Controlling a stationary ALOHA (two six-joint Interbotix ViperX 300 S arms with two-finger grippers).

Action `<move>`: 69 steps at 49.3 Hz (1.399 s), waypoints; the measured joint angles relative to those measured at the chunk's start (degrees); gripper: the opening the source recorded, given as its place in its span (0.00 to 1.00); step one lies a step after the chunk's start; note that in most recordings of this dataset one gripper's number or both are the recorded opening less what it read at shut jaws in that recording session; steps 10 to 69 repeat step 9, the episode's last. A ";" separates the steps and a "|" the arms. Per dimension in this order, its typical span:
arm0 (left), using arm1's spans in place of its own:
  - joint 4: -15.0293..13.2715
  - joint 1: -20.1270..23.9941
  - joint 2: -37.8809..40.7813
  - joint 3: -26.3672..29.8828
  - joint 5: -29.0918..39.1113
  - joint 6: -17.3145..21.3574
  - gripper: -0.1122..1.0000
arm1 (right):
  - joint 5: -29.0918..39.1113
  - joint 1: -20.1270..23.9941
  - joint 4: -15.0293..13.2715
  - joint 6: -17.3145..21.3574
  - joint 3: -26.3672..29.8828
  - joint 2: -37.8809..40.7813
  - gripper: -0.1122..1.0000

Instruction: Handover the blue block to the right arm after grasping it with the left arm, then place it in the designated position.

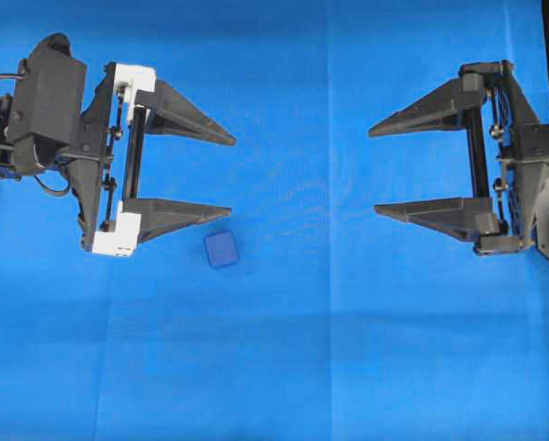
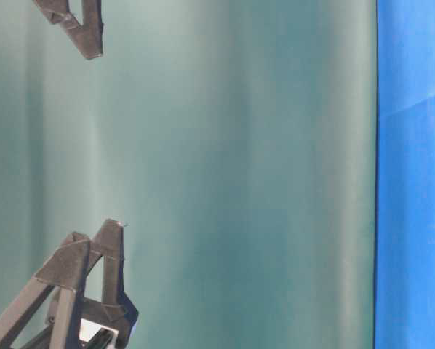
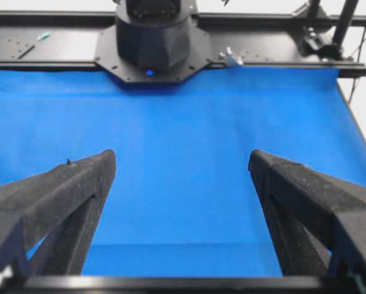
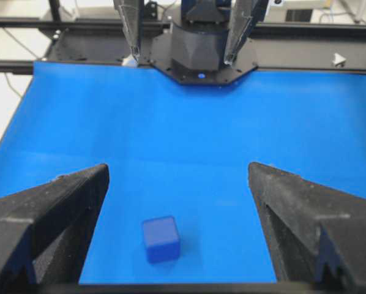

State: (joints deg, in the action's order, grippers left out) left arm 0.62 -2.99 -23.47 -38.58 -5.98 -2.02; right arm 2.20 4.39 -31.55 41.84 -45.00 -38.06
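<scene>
Blue block (image 1: 221,249): one small dark-blue cube, lying on the blue cloth (image 1: 330,367) in the near-left part of the overhead view, well below and nearer than the near fingertip of the left gripper, not touching it, as the gap is wide; in the right wrist view the block (image 4: 161,239) is sitting between that gripper's two fingers but well ahead of them. Left gripper (image 1: 232,175): white-bracketed, at the left, pointing right, jaws standing fully spread and holding nothing. Right gripper (image 1: 373,171): all black, at the right, pointing left, jaws spread wide and empty, well apart from the block. Table-level view: showing black finger parts against a green backdrop (image 2: 239,174), and a strip of blue cloth at the right edge.
</scene>
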 measured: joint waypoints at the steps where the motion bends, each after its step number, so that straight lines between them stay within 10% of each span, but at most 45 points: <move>1: 0.00 0.00 -0.09 0.00 0.00 0.00 0.94 | 0.00 0.00 0.00 0.00 0.00 0.00 0.87; 69: 0.00 0.00 0.00 0.00 0.00 0.00 0.94 | -0.09 0.00 -0.09 0.00 0.00 0.09 0.87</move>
